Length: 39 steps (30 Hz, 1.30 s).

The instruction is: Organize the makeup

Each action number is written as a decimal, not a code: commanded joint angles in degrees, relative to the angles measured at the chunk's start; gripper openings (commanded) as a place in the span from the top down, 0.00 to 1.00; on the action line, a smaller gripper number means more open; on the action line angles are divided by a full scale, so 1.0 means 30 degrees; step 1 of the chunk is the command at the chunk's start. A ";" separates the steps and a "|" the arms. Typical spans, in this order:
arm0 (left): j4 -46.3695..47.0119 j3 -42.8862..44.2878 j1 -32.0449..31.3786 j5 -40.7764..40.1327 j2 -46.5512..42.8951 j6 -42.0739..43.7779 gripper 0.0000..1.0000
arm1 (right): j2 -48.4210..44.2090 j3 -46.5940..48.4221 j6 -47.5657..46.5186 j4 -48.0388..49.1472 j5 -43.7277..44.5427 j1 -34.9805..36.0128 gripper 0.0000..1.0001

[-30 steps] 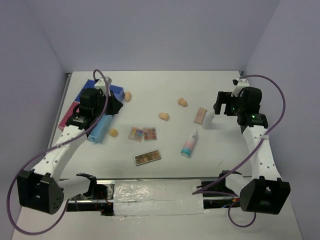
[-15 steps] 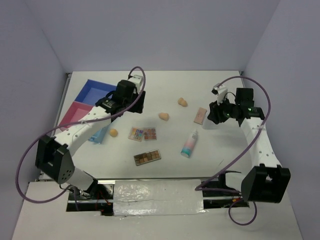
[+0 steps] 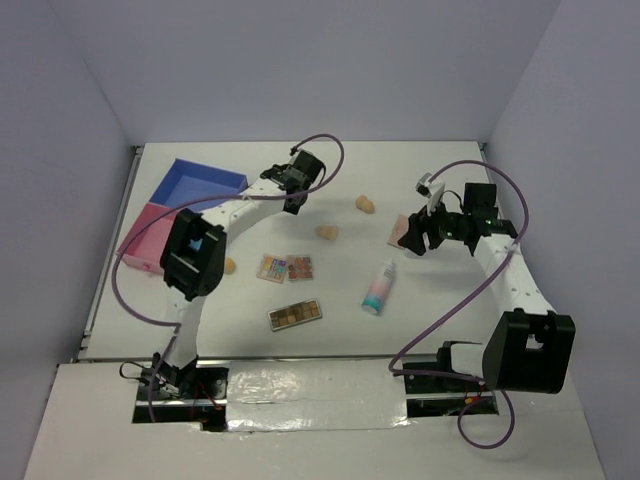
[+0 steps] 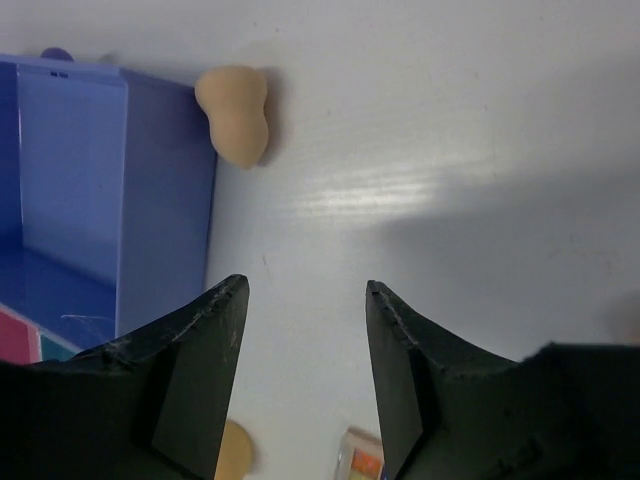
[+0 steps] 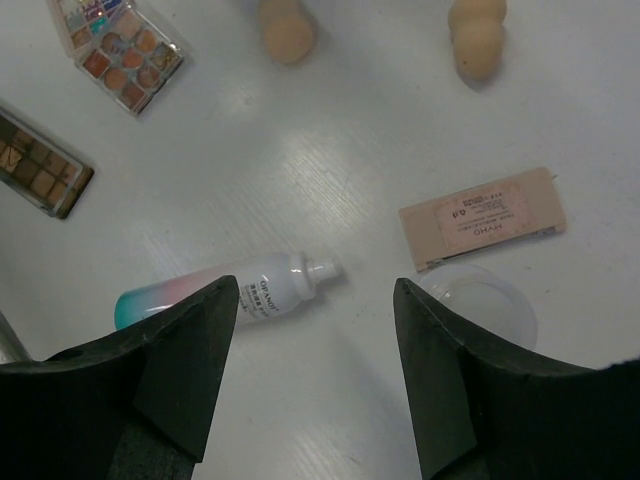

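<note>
My left gripper (image 4: 305, 285) hangs open and empty above bare table, just right of the blue tray (image 4: 165, 200); in the top view it is the left gripper (image 3: 296, 188). One peach sponge (image 4: 233, 115) lies against the tray's corner. Other sponges (image 3: 365, 205) (image 3: 328, 232) (image 3: 229, 265) lie scattered. Two eyeshadow palettes (image 3: 285, 267) (image 3: 295, 314) lie mid-table. My right gripper (image 5: 315, 290) is open and empty, high over the table between the white-pink-teal tube (image 5: 220, 295) and the white bottle (image 5: 478, 305), seen from above. The beige compact (image 5: 482, 217) lies just beyond the bottle.
The tray's blue compartment (image 3: 205, 185) and pink compartment (image 3: 150, 235) sit at the left edge of the table. My left arm's elbow (image 3: 195, 255) stands over the tray's near end. Purple cables loop above both arms. Walls close in the table on three sides.
My left gripper has swung from over the tray to the right, toward the back middle, and its jaws have opened. My right gripper has moved left, over the bottle and compact.
</note>
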 commanded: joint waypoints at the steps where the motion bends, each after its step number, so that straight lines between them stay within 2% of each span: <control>1: -0.0407 0.2246 0.0573 -0.2970 0.2516 0.0660 0.37 | -0.0090 -0.0393 -0.1539 0.0911 -0.1466 0.0140 0.29; 2: -0.0438 0.3151 0.0721 -0.3090 0.2962 0.0632 0.37 | -0.0119 -0.0423 -0.1803 0.0852 -0.1642 0.0140 0.29; 6: 0.0497 0.3570 0.1774 -0.3180 0.4049 0.0807 0.39 | -0.0091 -0.0482 -0.2799 0.0443 -0.2374 0.0140 0.28; 14: 0.1113 0.4653 0.2538 -0.3384 0.6040 0.1421 0.44 | 0.0406 -0.0073 -0.3299 0.0002 -0.2611 0.0140 0.28; 21: 0.1114 0.4654 0.2831 -0.2975 0.6803 0.0925 0.45 | 0.1052 0.0573 -0.2978 -0.0086 -0.2727 0.0140 0.28; 26: 0.1114 0.4859 0.3153 -0.2565 0.6892 0.0603 0.52 | 0.1081 0.0573 -0.2889 -0.0174 -0.2932 0.0140 0.28; 30: 0.1377 0.4713 0.3213 -0.2127 0.6658 0.0602 0.62 | 0.0994 0.0368 -0.2860 -0.0203 -0.3020 0.0169 0.28; 31: 0.1465 0.4684 0.3242 -0.1980 0.6629 0.0515 0.68 | 0.0965 0.0339 -0.2831 -0.0203 -0.3050 0.0140 0.28; 34: 0.1699 0.4479 0.3213 -0.1189 0.6365 0.0427 0.78 | 0.0964 0.0193 -0.2743 -0.0232 -0.3137 0.0140 0.28; 39: 0.2490 0.3136 0.2686 0.0187 0.4406 0.0515 0.94 | 0.0935 0.0104 -0.2772 -0.0437 -0.3255 0.0140 0.28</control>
